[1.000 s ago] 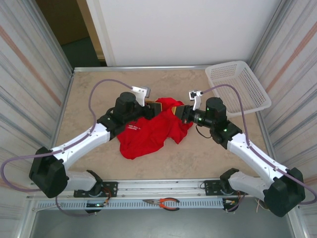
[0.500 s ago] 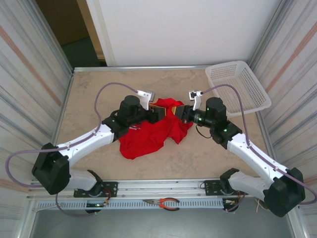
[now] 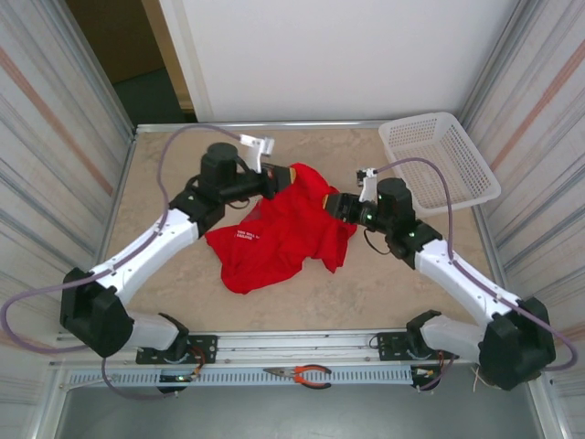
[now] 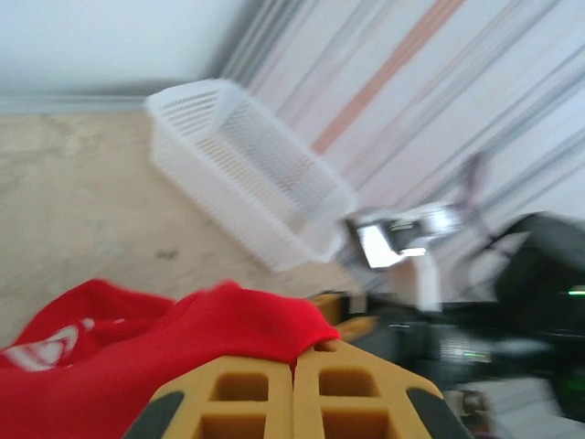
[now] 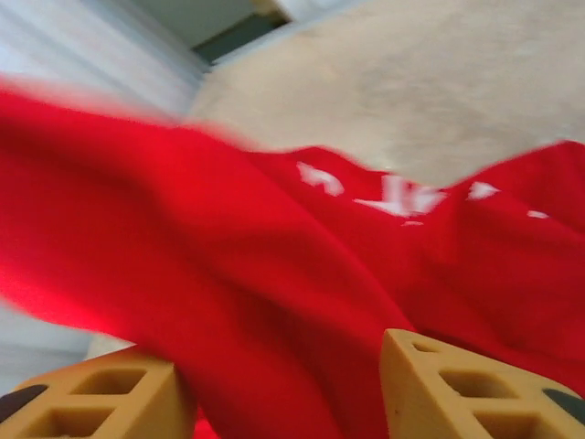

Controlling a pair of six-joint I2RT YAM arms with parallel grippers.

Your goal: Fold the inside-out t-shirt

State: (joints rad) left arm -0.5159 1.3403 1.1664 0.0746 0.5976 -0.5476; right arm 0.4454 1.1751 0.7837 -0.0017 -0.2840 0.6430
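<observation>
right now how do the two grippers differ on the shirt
The left gripper has its fingers pressed together, pinching a fold of the shirt. The right gripper has its fingers spread apart, with red cloth lying between them. Seen from above, the left gripper sits at the shirt's far edge, while the right gripper sits at its right side, nearer the basket. Both have yellow fingers and both are at the shirt.

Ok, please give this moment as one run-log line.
left gripper jaws shut on t-shirt | right gripper jaws open around it | t-shirt bunched, not folded
</observation>
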